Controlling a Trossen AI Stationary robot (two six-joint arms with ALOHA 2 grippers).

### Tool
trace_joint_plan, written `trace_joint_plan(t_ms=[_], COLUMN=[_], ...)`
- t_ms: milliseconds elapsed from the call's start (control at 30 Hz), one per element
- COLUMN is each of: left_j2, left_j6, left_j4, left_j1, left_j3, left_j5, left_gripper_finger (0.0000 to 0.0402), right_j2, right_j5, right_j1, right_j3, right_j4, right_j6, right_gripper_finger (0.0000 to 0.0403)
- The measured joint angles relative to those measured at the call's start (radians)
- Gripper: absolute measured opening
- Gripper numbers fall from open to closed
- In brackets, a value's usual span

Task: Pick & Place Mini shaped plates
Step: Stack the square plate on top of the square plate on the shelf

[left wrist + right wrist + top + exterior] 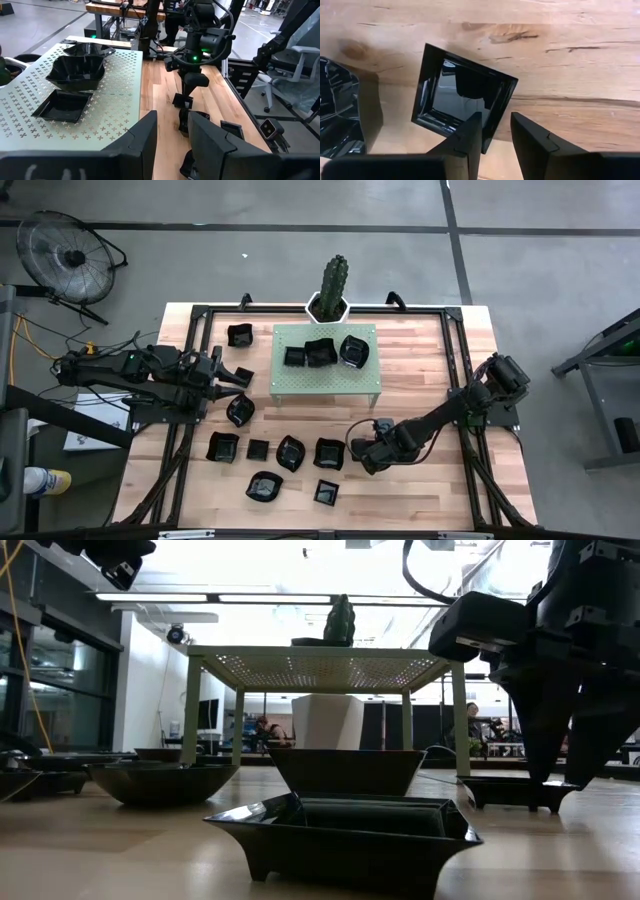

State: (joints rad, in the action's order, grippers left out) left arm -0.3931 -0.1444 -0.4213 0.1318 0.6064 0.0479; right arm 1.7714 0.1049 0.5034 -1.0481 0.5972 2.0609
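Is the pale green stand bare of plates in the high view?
No, three black plates sit in a row on top of the pale green stand.

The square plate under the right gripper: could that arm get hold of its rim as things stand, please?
Probably yes. The right gripper hangs directly over the square plate, one finger on each side of its near rim, with only bare table around that edge.
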Motion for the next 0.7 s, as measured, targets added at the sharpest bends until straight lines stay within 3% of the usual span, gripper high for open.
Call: trace_joint_plan(t_ms=[700], left_j2=[0.0], left_j6=[0.0], left_j4=[0.0], left_j1=[0.0], left_j3=[0.0], left_j5=[-0.001], left_gripper_finger=[0.0108], right_j2=[0.016], right_j5=[-0.003], right_j1=[-0.005], right_j3=[0.0], right_j4=[-0.009], right_j6=[-0.005], right_gripper_finger=[0.0094])
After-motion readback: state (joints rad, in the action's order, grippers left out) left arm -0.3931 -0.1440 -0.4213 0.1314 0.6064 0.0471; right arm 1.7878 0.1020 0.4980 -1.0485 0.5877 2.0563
